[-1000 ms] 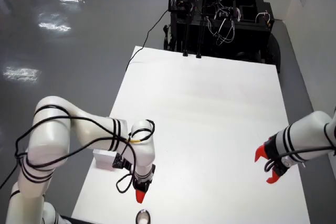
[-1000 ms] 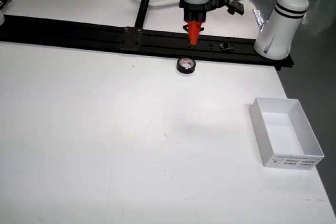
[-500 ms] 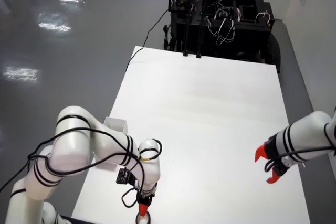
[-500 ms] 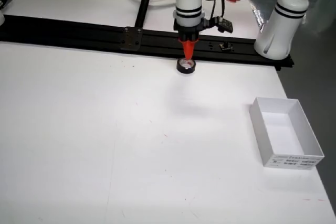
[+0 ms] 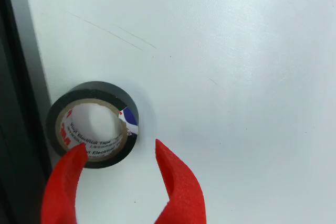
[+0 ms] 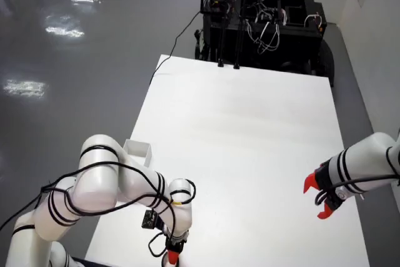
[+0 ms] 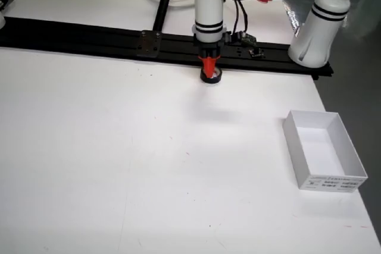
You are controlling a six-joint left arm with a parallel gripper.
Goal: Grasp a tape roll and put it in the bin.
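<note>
End effector (image 5: 118, 166) red fingers apart, straddling near side of black tape roll (image 5: 93, 124), not clamped. Roll lies flat on white surface (image 7: 149, 165) by black rail (image 7: 89, 38) edge. White bin (image 7: 324, 150) well apart, front view's right.

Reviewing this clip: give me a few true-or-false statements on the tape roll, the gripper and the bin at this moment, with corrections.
1. The gripper is open. True.
2. The tape roll is lifted off the table. False: it lies flat on it.
3. The bin holds nothing visible. True.
4. The roll is white. False: it is black with a tan printed core.
5. The roll lies near the table's edge. True.
</note>
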